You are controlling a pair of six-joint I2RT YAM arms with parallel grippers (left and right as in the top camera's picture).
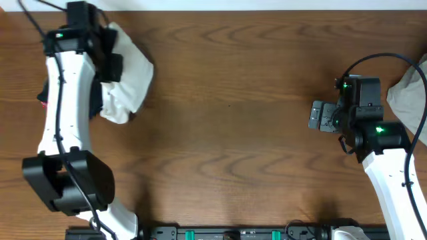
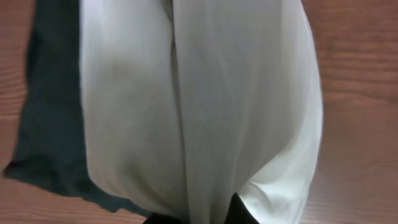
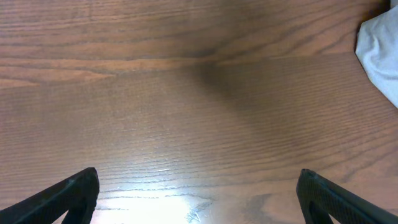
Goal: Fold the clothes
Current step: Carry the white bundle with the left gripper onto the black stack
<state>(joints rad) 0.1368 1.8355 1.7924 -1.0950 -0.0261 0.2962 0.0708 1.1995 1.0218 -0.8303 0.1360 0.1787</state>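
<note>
The brown wooden bench (image 1: 233,133) shows open wood across its middle. The shirt (image 1: 130,77) sits bunched at the far left corner, pinched shut in your left gripper (image 1: 110,67); the wrist view shows it hanging in long folds. Your right gripper (image 3: 198,177) is spread wide, holds nothing, and is well apart from the shirt. Lay the shirt on the dark garment at the far left. Watch the dark garment (image 2: 50,124) just beside the shirt, which could drag along, and the pale cloth (image 1: 408,93) at the right edge.
</note>
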